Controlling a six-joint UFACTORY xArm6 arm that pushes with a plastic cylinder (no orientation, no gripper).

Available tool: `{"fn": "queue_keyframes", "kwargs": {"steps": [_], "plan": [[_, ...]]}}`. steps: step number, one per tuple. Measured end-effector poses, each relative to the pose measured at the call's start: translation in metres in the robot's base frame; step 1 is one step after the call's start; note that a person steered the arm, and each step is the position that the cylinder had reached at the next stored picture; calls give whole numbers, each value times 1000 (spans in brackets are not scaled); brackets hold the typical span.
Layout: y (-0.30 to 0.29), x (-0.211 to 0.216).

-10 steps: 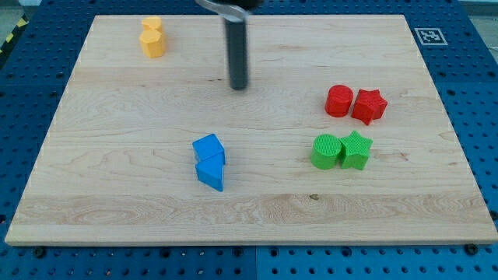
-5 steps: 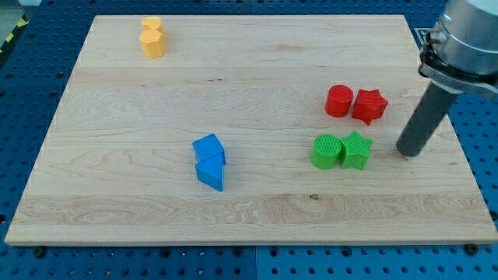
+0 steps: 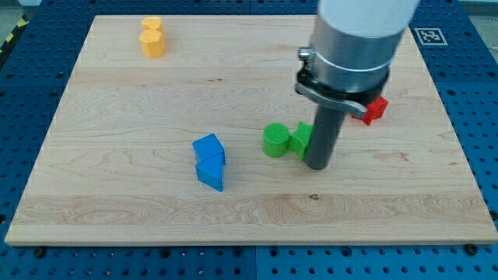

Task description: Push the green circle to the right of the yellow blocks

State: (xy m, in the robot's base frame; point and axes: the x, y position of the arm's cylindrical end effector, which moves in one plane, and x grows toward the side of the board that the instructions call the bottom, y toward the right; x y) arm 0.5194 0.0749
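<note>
The green circle (image 3: 275, 140) sits near the board's middle, touching the green star (image 3: 300, 138) on its right. My tip (image 3: 317, 165) is right against the star's right side, partly covering it. The yellow blocks (image 3: 152, 36), two stacked close together, stand at the view's top left, far from the green circle. The arm's body hides much of the area above the tip.
Two blue blocks (image 3: 209, 162) lie left of the green circle. A red star (image 3: 376, 110) peeks out right of the arm; the red circle is hidden. The wooden board (image 3: 93, 194) sits on a blue pegboard table.
My tip swept from the view's top centre round to the right, then moved left into the green star, shoving the star and green circle leftward. The arm now covers the red circle.
</note>
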Motion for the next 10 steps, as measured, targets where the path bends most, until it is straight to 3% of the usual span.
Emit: {"fn": "queue_keyframes", "kwargs": {"steps": [5, 10], "plan": [[-117, -41], [-96, -73]]}}
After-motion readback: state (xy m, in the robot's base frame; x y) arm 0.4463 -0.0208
